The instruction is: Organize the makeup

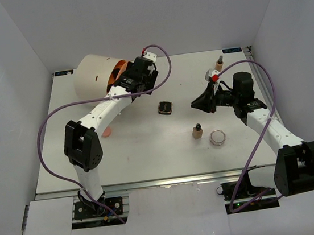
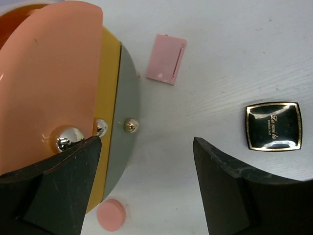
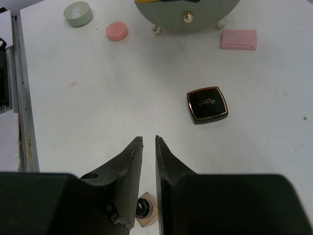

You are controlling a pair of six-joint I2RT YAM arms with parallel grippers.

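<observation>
here the left arm stretches to the far left, wrist turned down at the mouth of the cream cylinder. the left gripper hangs over the table, jaws spread wide and empty, 1 finger just beside the drawer knobs. the right arm folds at the elbow and points left; the right gripper is closed on nothing. the black-gold compact lies between the 2 grippers, a tan bottle stands near the clear round jar, a second tan bottle by the far edge. the left arm partly covers a pink round pad; the near bottle is in plain view.
</observation>
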